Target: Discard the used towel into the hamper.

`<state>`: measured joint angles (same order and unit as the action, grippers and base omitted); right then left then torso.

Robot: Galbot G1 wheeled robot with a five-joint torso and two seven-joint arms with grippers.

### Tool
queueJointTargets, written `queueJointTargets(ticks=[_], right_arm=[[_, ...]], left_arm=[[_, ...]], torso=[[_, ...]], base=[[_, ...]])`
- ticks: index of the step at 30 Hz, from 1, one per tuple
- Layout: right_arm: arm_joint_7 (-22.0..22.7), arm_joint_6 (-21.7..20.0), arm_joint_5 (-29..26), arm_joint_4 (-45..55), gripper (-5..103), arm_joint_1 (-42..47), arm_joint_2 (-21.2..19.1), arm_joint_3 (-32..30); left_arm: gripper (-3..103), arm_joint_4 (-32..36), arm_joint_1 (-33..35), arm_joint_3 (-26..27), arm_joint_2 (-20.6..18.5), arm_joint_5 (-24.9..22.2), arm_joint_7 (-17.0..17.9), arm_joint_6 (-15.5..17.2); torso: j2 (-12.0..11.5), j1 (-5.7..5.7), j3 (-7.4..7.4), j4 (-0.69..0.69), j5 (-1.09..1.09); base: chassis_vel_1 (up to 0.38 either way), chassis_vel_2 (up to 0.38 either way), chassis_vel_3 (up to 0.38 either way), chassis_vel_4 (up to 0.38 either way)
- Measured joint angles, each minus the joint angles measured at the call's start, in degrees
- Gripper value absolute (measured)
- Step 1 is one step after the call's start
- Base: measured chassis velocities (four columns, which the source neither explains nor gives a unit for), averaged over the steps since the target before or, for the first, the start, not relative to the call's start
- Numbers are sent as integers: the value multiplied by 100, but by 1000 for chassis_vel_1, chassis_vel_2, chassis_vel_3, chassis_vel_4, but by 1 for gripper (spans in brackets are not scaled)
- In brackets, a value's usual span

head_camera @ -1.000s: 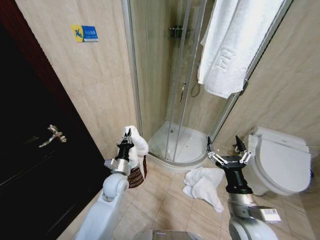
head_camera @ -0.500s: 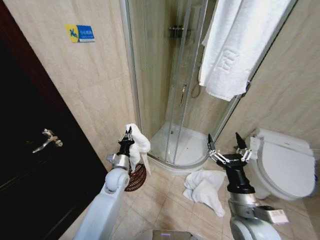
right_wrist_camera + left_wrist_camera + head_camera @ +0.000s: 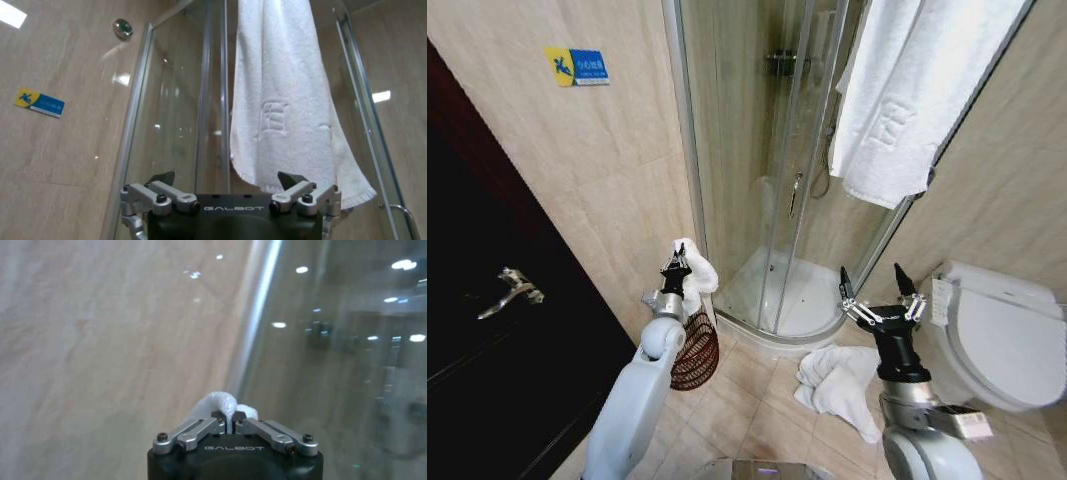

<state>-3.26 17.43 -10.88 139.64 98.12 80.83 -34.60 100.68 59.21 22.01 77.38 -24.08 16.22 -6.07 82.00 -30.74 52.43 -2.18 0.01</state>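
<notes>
While left gripper (image 3: 231, 426) pinches used towel (image 3: 695, 272) above hamper (image 3: 695, 350) | right gripper (image 3: 874, 291) spread, empty | wrist marking: GALBOT

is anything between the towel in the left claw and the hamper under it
Nothing visible stands in the way. The left claw is shut on the used towel, held just above the hamper, whose open top is partly hidden behind the arm. The right claw is open, off to the side by the toilet.

I see even, bright indoor light; ceiling lamps glare as spots on the shower glass (image 3: 347, 325), the dark door (image 3: 487, 330) at left swallows detail, edges bend.
</notes>
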Motion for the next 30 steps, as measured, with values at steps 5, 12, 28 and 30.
queueJointTargets(ticks=[5,12,28,30], right_arm=[[-35,84,-44,-69,100,-113,-105,-14],[-7,116,-75,-143,100,-309,-103,-26],[42,454,-173,-403,100,-617,60,-83],[81,464,-201,-451,100,-748,122,-42]], left_arm=[[2,-351,-4,10,75,279,198,5],[2,-1035,-93,-1,4,517,84,-261],[2,-2303,-352,-309,27,799,278,-539],[2,-2544,-364,-353,-61,832,278,-564]], torso=[[0,2,0,0,0],[1,2,0,-1,-1],[1,1,0,0,0],[1,1,0,0,-1]], base=[[0,0,0,0],[0,0,0,0],[0,0,0,0],[0,0,0,0]])
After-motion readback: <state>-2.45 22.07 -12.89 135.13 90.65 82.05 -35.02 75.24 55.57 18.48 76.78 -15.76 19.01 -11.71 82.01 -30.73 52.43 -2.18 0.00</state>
